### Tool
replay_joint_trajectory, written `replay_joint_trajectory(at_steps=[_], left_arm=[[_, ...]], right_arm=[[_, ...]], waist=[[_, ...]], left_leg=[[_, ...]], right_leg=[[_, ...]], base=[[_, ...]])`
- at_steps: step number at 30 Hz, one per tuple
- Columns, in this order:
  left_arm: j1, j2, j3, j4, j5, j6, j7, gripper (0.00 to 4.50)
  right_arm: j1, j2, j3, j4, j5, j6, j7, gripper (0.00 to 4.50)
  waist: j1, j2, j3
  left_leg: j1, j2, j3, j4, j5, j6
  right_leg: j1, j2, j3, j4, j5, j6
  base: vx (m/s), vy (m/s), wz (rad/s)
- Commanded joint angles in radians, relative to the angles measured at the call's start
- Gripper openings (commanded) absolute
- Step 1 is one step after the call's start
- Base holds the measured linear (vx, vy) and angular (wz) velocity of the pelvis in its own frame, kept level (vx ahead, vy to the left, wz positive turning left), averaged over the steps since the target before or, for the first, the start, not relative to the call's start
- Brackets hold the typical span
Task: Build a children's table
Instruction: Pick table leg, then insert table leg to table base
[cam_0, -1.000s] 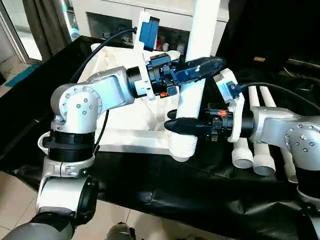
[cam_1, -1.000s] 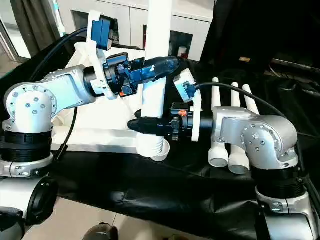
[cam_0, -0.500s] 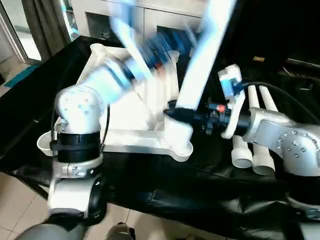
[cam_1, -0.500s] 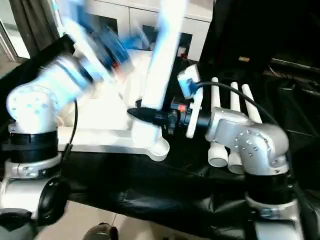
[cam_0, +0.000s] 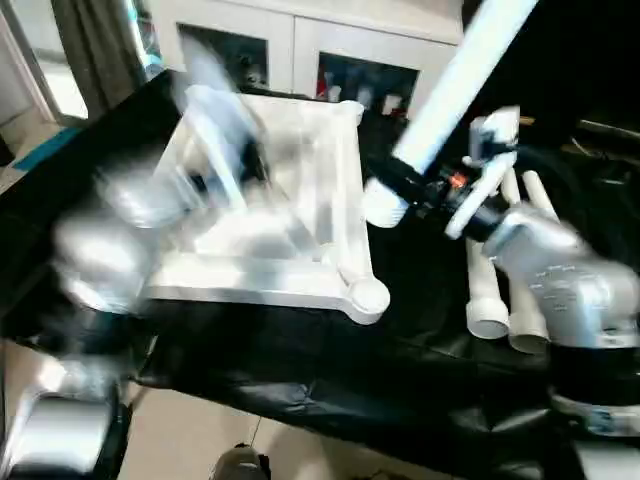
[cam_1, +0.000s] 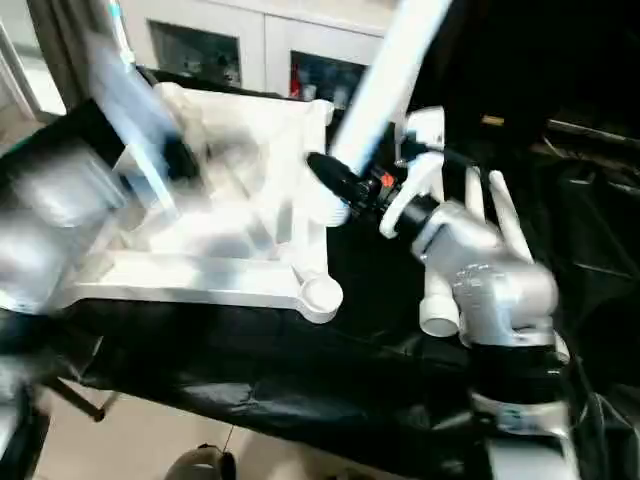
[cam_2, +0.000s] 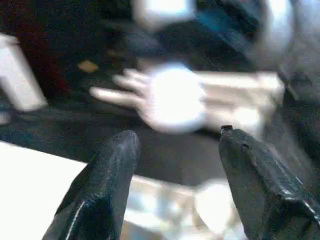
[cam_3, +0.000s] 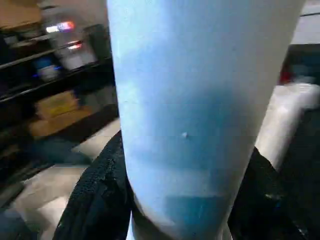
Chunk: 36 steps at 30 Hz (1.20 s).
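Left eye view: the white top (cam_0: 300, 190) lies upside down in the middle of the frame on the black tabletop (cam_0: 330, 390), ribs up, with a round corner socket (cam_0: 368, 297) at its near right corner. The right hand (cam_0: 385, 185), right of centre, is clamped around the thick end of a leg (cam_0: 450, 85), which slants up and to the right out of the upper edge. That thick end hangs above the top's right edge, clear of the socket. Spare legs (cam_0: 490, 290) lie side by side at the right, under the right forearm. The left arm (cam_0: 150, 210) is a blur over the left part of the top.

Right eye view: the same layout; the held leg (cam_1: 385, 85) rises from centre to the upper edge, and the socket (cam_1: 320, 293) sits below it, apart.

Left wrist view: the left hand (cam_2: 177, 150) is spread wide with nothing between its fingers (cam_2: 107, 170). A blurred white shape lies beyond them.

Right wrist view: the leg (cam_3: 195, 115) stands between the right hand's black fingers (cam_3: 97, 195), which press on both sides.
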Motion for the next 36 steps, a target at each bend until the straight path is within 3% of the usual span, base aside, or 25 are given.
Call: replay_joint_trajectory(at_steps=[1, 4, 6, 7, 10, 11, 12, 13, 14, 15, 16, 17, 19, 20, 22, 23, 24, 26, 27, 36], left_arm=[[0.024, 0.015, -0.078, 0.019, 0.071, -0.066, -0.056, 2.98], [0.023, 0.019, -0.135, 0.109, 0.170, -0.174, -0.072, 2.98], [0.017, 0.019, -0.164, 0.179, 0.196, -0.214, -0.132, 2.70], [0.015, 0.021, -0.175, 0.215, 0.194, -0.228, -0.175, 2.63], [0.004, 0.031, -0.194, 0.268, 0.213, -0.253, -0.193, 2.50], [-0.002, 0.037, -0.199, 0.293, 0.223, -0.268, -0.201, 2.24], [-0.006, 0.042, -0.203, 0.312, 0.226, -0.272, -0.215, 2.18], [-0.011, 0.047, -0.206, 0.332, 0.231, -0.283, -0.229, 2.16], [-0.019, 0.049, -0.209, 0.360, 0.244, -0.303, -0.233, 2.10], [-0.025, 0.049, -0.210, 0.378, 0.251, -0.315, -0.235, 1.98], [-0.041, 0.046, -0.210, 0.429, 0.272, -0.350, -0.240, 1.84], [-0.050, 0.045, -0.209, 0.453, 0.281, -0.359, -0.245, 1.75], [-0.069, 0.041, -0.208, 0.499, 0.294, -0.381, -0.257, 1.52], [-0.081, 0.038, -0.205, 0.527, 0.297, -0.389, -0.264, 1.52], [-0.095, 0.034, -0.203, 0.555, 0.296, -0.394, -0.275, 1.39], [-0.095, 0.034, -0.203, 0.555, 0.296, -0.394, -0.275, 1.30], [-0.102, 0.032, -0.203, 0.569, 0.295, -0.397, -0.282, 1.20], [-0.116, 0.030, -0.208, 0.605, 0.305, -0.410, -0.312, 1.01], [-0.122, 0.027, -0.208, 0.622, 0.311, -0.416, -0.323, 0.91], [-0.144, 0.023, -0.198, 0.698, 0.338, -0.459, -0.346, 0.31]], right_arm=[[0.013, -0.001, -0.019, 0.010, -0.044, -0.048, -0.027, 1.93], [0.037, -0.005, 0.026, 0.019, -0.103, -0.089, -0.023, 1.92], [0.059, 0.001, 0.054, 0.020, -0.123, -0.098, -0.028, 1.92], [0.077, 0.001, 0.075, 0.012, -0.132, -0.099, -0.026, 1.92], [0.097, 0.003, 0.088, -0.001, -0.137, -0.107, -0.023, 1.92], [0.105, 0.004, 0.088, -0.008, -0.138, -0.107, -0.021, 1.92], [0.112, 0.004, 0.089, -0.014, -0.137, -0.105, -0.019, 1.92], [0.118, 0.002, 0.090, -0.024, -0.137, -0.100, -0.017, 1.92], [0.124, 0.001, 0.092, -0.032, -0.137, -0.096, -0.014, 1.92], [0.127, 0.001, 0.092, -0.036, -0.139, -0.096, -0.012, 1.92], [0.132, 0.002, 0.094, -0.043, -0.143, -0.098, -0.008, 1.92], [0.135, 0.002, 0.094, -0.046, -0.144, -0.100, -0.006, 1.92], [0.140, -0.001, 0.100, -0.050, -0.147, -0.106, -0.005, 1.92], [0.143, -0.001, 0.103, -0.055, -0.149, -0.109, -0.004, 1.92], [0.147, -0.001, 0.106, -0.061, -0.151, -0.110, -0.002, 1.92], [0.147, -0.001, 0.106, -0.061, -0.151, -0.110, -0.002, 1.92], [0.148, -0.001, 0.106, -0.062, -0.151, -0.108, -0.001, 1.92], [0.150, -0.001, 0.104, -0.070, -0.151, -0.104, 0.001, 1.92], [0.150, -0.001, 0.103, -0.071, -0.151, -0.102, 0.003, 1.92], [0.145, -0.004, 0.098, -0.070, -0.150, -0.100, 0.012, 1.92]], waist=[[-0.004, 0.008, -0.085], [-0.007, 0.011, -0.084], [-0.010, 0.010, -0.082], [-0.013, 0.016, -0.082], [-0.018, 0.014, -0.083], [-0.016, 0.041, -0.084], [-0.022, 0.024, -0.084], [-0.021, 0.023, -0.084], [-0.021, 0.036, -0.082], [-0.021, 0.032, -0.084], [-0.020, 0.038, -0.084], [-0.022, 0.034, -0.083], [-0.021, 0.035, -0.085], [-0.021, 0.040, -0.085], [-0.021, 0.039, -0.086], [-0.020, 0.041, -0.086], [-0.019, 0.050, -0.086], [-0.020, 0.044, -0.086], [-0.020, 0.049, -0.086], [-0.021, 0.046, -0.087]], left_leg=[[0.028, 0.065, -0.020, -0.074, -0.128, -0.073], [0.030, 0.065, -0.020, -0.075, -0.154, -0.075], [0.031, 0.067, -0.023, -0.079, -0.179, -0.080], [0.034, 0.067, -0.023, -0.079, -0.196, -0.085], [0.033, 0.069, -0.025, -0.080, -0.209, -0.082], [0.036, 0.068, -0.028, -0.079, -0.218, -0.086], [0.036, 0.068, -0.025, -0.079, -0.228, -0.084], [0.035, 0.068, -0.027, -0.080, -0.226, -0.082], [0.036, 0.067, -0.025, -0.080, -0.239, -0.083], [0.037, 0.068, -0.027, -0.079, -0.243, -0.083], [0.035, 0.068, -0.028, -0.079, -0.239, -0.082], [0.036, 0.069, -0.027, -0.079, -0.240, -0.078], [0.036, 0.069, -0.027, -0.078, -0.232, -0.074], [0.037, 0.069, -0.026, -0.078, -0.238, -0.075], [0.036, 0.069, -0.028, -0.078, -0.241, -0.075], [0.038, 0.071, -0.028, -0.079, -0.247, -0.076], [0.038, 0.071, -0.028, -0.078, -0.250, -0.076], [0.037, 0.070, -0.027, -0.078, -0.251, -0.072], [0.037, 0.070, -0.028, -0.078, -0.251, -0.072], [0.038, 0.073, -0.028, -0.078, -0.252, -0.065]], right_leg=[[0.037, -0.091, 0.051, -0.070, -0.052, -0.165], [0.037, -0.091, 0.053, -0.080, -0.108, -0.141], [0.036, -0.091, 0.053, -0.081, -0.139, -0.145], [0.033, -0.092, 0.053, -0.084, -0.151, -0.148], [0.034, -0.093, 0.052, -0.079, -0.126, -0.173], [0.031, -0.094, 0.052, -0.075, -0.114, -0.184], [0.033, -0.091, 0.052, -0.078, -0.101, -0.190], [0.035, -0.091, 0.052, -0.076, -0.098, -0.193], [0.032, -0.091, 0.054, -0.082, -0.108, -0.195], [0.035, -0.093, 0.054, -0.079, -0.108, -0.198], [0.036, -0.094, 0.054, -0.077, -0.103, -0.200], [0.035, -0.093, 0.054, -0.079, -0.097, -0.203], [0.036, -0.096, 0.054, -0.078, -0.095, -0.209], [0.034, -0.094, 0.053, -0.080, -0.097, -0.213], [0.036, -0.095, 0.053, -0.078, -0.099, -0.216], [0.035, -0.097, 0.053, -0.077, -0.105, -0.220], [0.034, -0.098, 0.053, -0.076, -0.101, -0.225], [0.035, -0.096, 0.054, -0.078, -0.098, -0.227], [0.035, -0.097, 0.054, -0.077, -0.098, -0.228], [0.036, -0.099, 0.053, -0.078, -0.091, -0.241]], base=[[0.000, 0.000, 0.00], [0.000, 0.000, 0.00], [0.000, 0.000, 0.00], [0.000, 0.000, 0.00], [0.000, 0.000, 0.00], [0.000, 0.000, 0.00], [0.000, 0.000, 0.00], [0.000, 0.000, 0.00], [0.000, 0.000, 0.00], [0.000, 0.000, 0.00], [0.000, 0.000, 0.00], [0.000, 0.000, 0.00], [0.000, 0.000, 0.00], [0.000, 0.000, 0.00], [0.000, 0.000, 0.00], [0.000, 0.000, 0.00], [0.000, 0.000, 0.00], [0.000, 0.000, 0.00], [0.000, 0.000, 0.00], [0.000, 0.000, 0.00]])
